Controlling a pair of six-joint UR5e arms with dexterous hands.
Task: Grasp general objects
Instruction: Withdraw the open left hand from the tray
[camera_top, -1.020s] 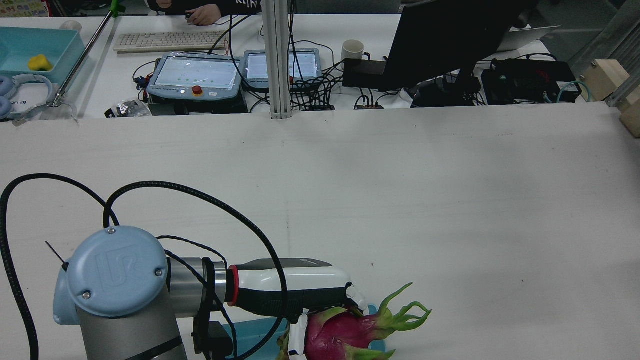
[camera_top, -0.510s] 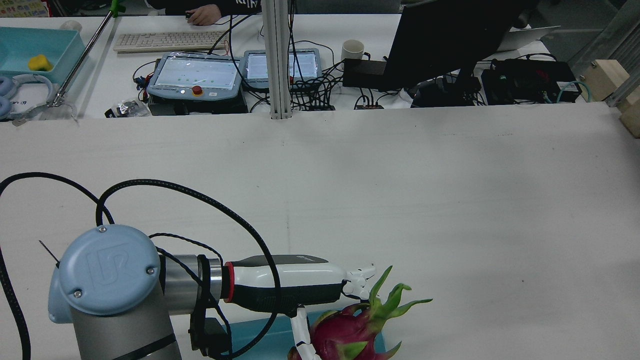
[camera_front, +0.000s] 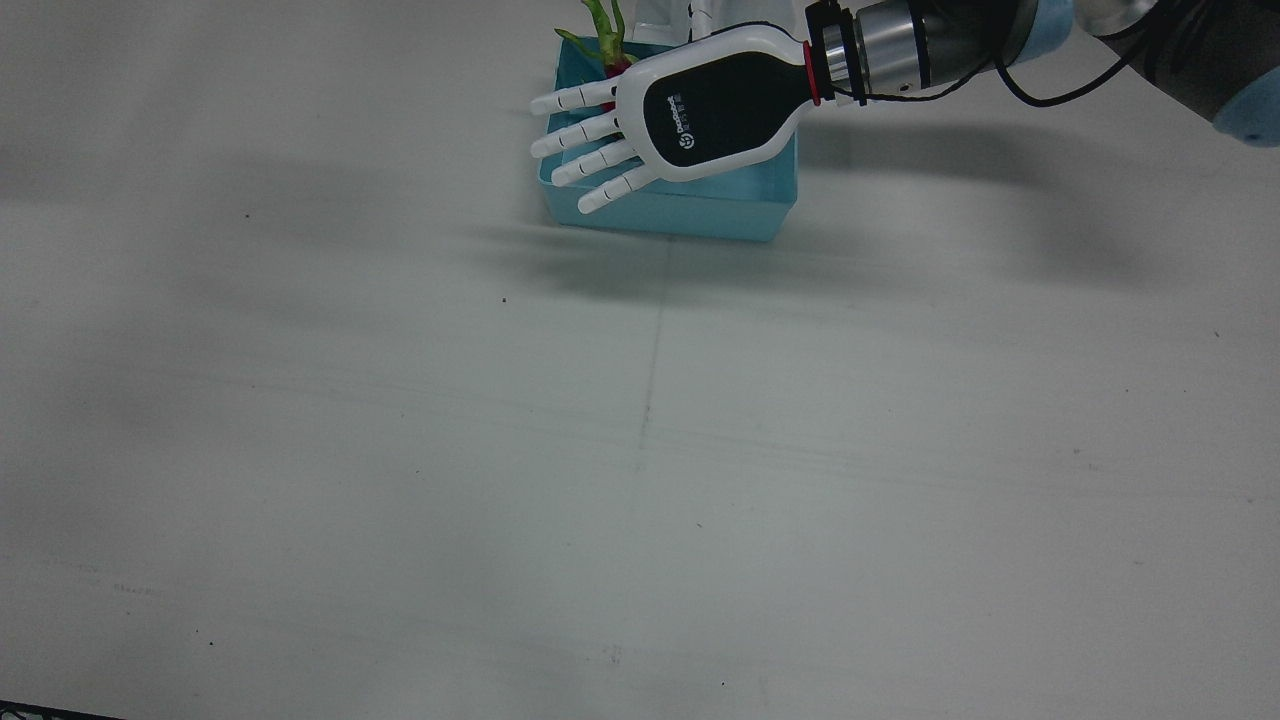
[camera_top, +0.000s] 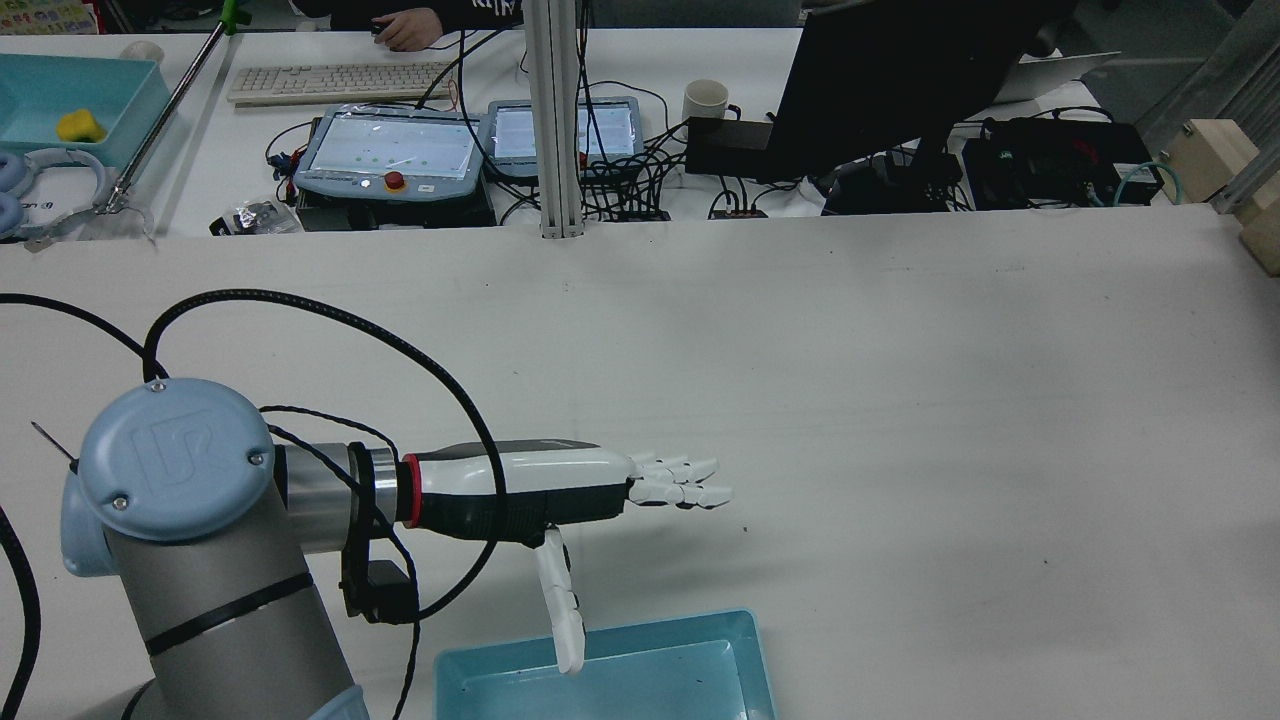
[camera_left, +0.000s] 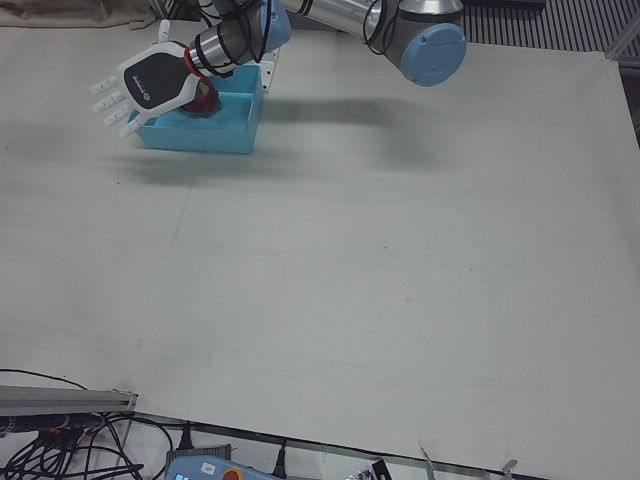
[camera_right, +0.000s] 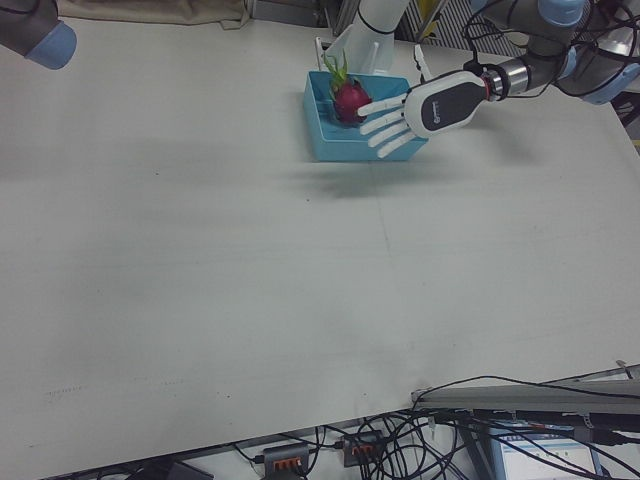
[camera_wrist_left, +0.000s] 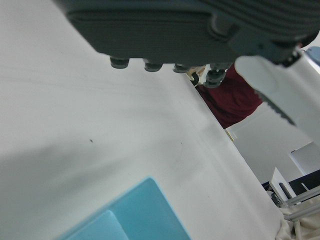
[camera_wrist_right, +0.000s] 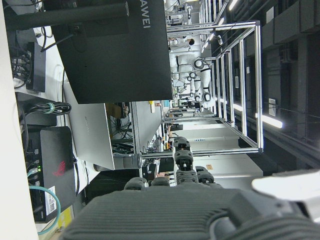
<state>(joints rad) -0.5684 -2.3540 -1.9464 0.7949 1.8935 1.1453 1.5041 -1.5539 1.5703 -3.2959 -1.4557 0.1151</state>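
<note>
While splayed wide and empty, left hand (camera_front: 690, 115) fingers (camera_front: 585, 130) above dragon fruit (camera_right: 350, 98) in blue bin (camera_front: 690, 212).

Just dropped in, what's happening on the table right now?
The left hand hangs open, fingers spread, above the blue tray and holds nothing. The dragon fruit lies in that tray, under and beside the hand. The right hand's own camera shows it raised and away from the work, with its grip state unclear.
</note>
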